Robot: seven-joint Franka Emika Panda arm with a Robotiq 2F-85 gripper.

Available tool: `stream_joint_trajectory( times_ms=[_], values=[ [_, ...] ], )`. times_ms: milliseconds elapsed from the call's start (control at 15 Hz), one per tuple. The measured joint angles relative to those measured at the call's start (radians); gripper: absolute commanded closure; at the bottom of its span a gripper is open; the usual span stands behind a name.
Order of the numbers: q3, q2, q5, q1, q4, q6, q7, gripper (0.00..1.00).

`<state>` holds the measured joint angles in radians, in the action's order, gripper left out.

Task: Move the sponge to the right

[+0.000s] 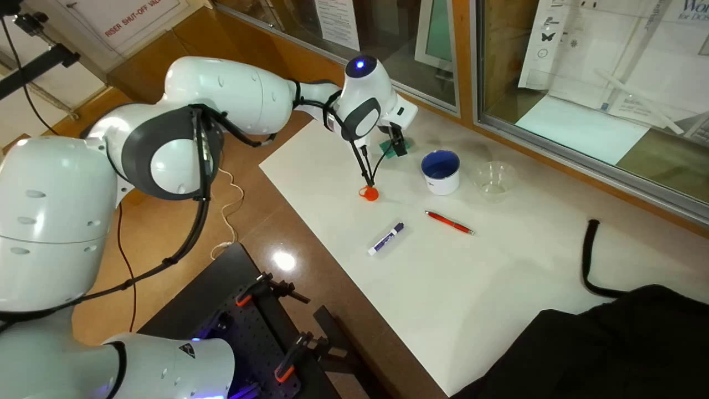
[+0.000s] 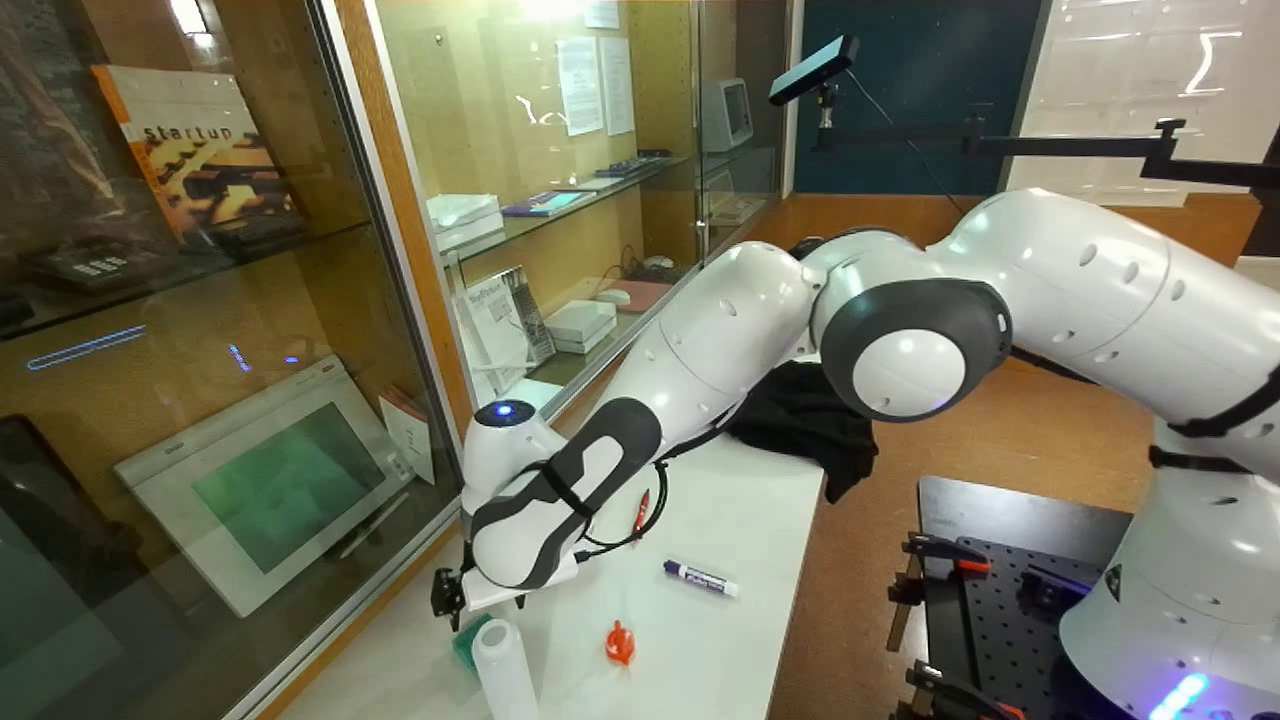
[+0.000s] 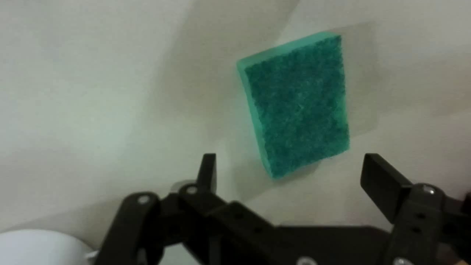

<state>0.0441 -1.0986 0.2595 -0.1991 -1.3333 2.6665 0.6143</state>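
The sponge is a flat teal-green block with a darker rough top. It lies on the white table in the wrist view, tilted relative to the jaws. My gripper is open, its fingers apart with nothing between them. The sponge shows just beyond the fingertips, about midway across the opening, and touches neither finger. In an exterior view the sponge is partly hidden behind the gripper. In an exterior view a corner of the sponge shows below the gripper, partly covered by a white cylinder.
A white cup with blue inside stands beside the sponge, with a clear bowl past it. An orange piece, a purple marker and a red pen lie on the table. Glass cabinets line the back edge; black cloth covers one end.
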Motion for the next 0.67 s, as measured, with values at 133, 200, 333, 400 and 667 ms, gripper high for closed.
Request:
stream_joint_trajectory(
  times_ms=[133, 200, 333, 400, 667],
  values=[
    [0.002, -0.015, 0.0, 0.0, 0.007, 0.005, 0.0, 0.0],
    [0.003, -0.021, 0.0, 0.0, 0.01, 0.006, 0.0, 0.25],
    [0.004, -0.03, -0.001, 0.0, 0.014, 0.006, -0.001, 0.34],
    [0.004, -0.033, -0.001, 0.0, 0.016, 0.006, -0.001, 0.42],
    [0.004, -0.041, -0.001, 0.0, 0.027, 0.006, -0.001, 0.73]
  ],
)
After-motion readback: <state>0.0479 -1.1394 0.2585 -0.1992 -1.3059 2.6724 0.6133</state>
